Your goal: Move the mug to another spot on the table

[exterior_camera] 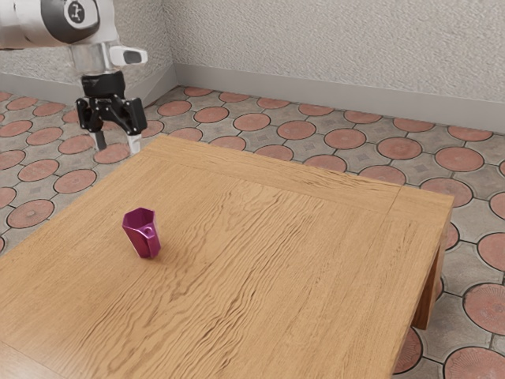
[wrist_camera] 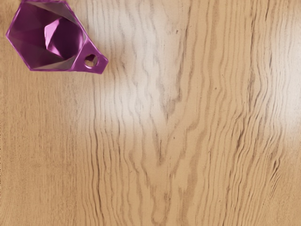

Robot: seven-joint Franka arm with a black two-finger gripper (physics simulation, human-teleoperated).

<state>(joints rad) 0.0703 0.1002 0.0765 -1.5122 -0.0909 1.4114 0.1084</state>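
The task is standing at its opening stage: nothing in the pictures is showing any part of the move as done. The magenta faceted mug (exterior_camera: 142,234) is sitting upright on the light wooden table (exterior_camera: 300,237), toward the exterior view's left and in the nearer half of the top, its small pierced handle pointing toward the nearer edge. The black two-finger gripper (exterior_camera: 118,143) is hanging high above the table's far corner at the exterior view's left, well apart from the mug, with its fingers spread wide and nothing between them, so it is grasping nothing. In the wrist view the mug (wrist_camera: 49,37) is appearing from above, mouth open, off to one side of the hand rather than beneath it. By this inspector's judgement, the approach, the descent, the grasp, the carry and the release are all waiting to be done. Around the mug the wooden surface (wrist_camera: 188,141) is lying bare, offering ample room for a new spot. A terracotta-tiled floor (exterior_camera: 347,138) and a grey plastered wall (exterior_camera: 316,39) are lying beyond, obstructing nothing.
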